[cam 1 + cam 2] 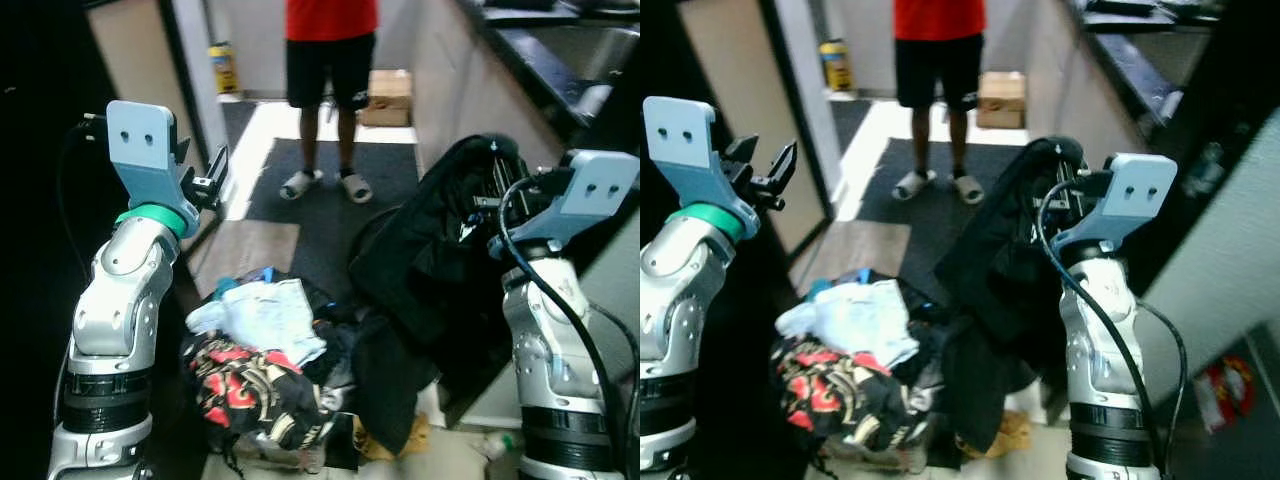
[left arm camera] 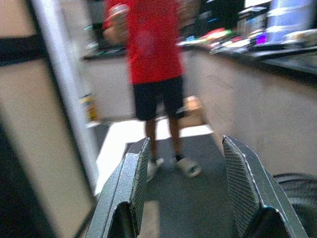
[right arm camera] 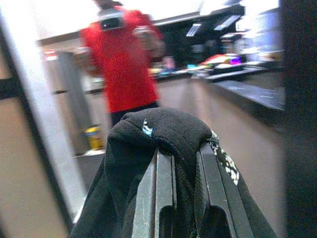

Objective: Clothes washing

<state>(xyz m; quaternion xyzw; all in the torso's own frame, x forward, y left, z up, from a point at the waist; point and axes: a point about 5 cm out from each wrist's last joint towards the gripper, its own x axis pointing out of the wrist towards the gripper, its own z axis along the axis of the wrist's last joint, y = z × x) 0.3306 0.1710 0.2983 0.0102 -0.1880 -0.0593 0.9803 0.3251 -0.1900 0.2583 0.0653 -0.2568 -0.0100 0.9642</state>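
Your right hand (image 1: 480, 205) is pinching a black garment (image 1: 420, 290), lifted clear of the laundry pile (image 1: 265, 375) below it. Your left hand (image 1: 205, 180) is spread, empty. Judged mid-transfer; next, carry it to the washer.

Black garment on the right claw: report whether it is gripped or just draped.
Gripped. In the right wrist view the right claw is shut on the black cloth garment, fabric pinched between its fingers and bunched over the tips.

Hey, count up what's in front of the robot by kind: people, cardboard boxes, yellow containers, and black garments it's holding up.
People: 1, person
Cardboard boxes: 1, cardboard box
Yellow containers: 1, yellow container
Held black garments: 1, black garment on right gripper
Total: 4
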